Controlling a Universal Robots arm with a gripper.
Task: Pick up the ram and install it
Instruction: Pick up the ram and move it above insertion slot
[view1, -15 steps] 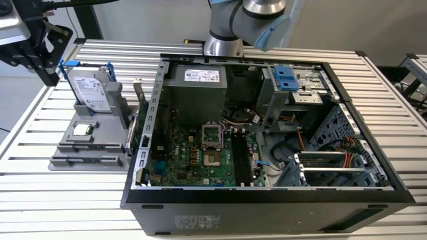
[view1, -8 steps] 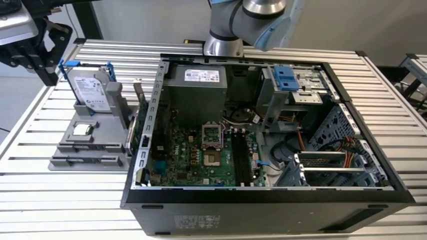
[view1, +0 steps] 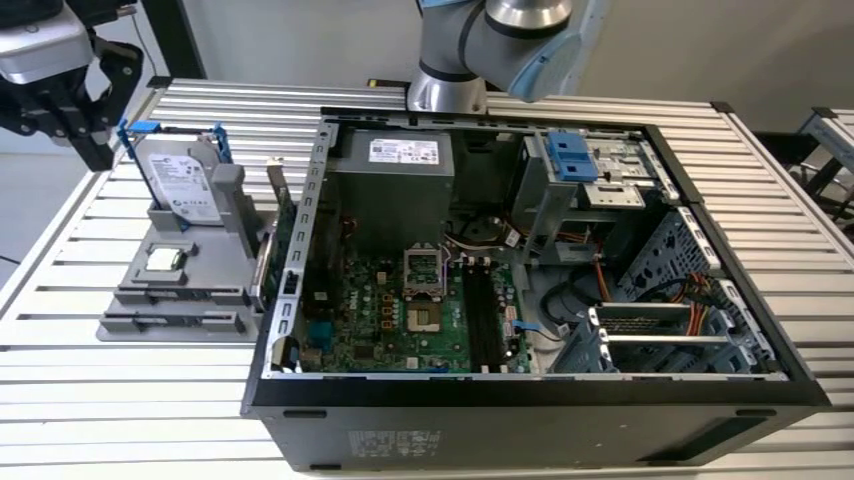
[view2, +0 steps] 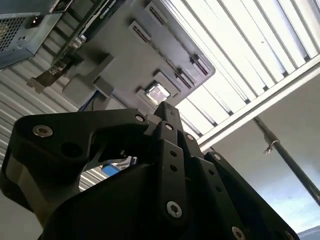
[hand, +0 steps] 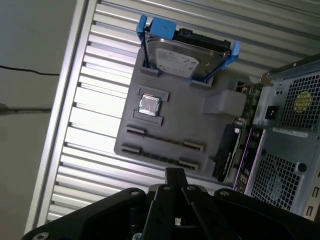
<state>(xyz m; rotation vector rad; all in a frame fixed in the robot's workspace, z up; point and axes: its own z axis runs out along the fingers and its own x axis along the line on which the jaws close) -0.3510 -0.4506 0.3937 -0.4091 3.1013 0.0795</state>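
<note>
The ram is in view. My gripper (view1: 96, 155) hangs at the exterior view's far left, above the back corner of a grey holder tray (view1: 147, 292), touching nothing. In both wrist views its black fingers (hand: 175, 174) (view2: 166, 109) meet at one narrow tip with nothing visible between them. The two long slots (hand: 165, 145) along the tray's (hand: 200, 130) near edge each hold a ram stick. Long black slots (view1: 487, 315) run across the green motherboard (view1: 380, 315) inside the open computer case (view1: 534, 388); I cannot tell whether a stick sits in them.
On the tray stand a grey hard drive in a blue bracket (view1: 180, 185) (hand: 185, 57), a small square chip (view1: 163, 258) (hand: 149, 105) (view2: 157, 93) and an upright card (view1: 280, 200) against the case wall. The slatted table (view1: 107, 400) ends just beyond the tray.
</note>
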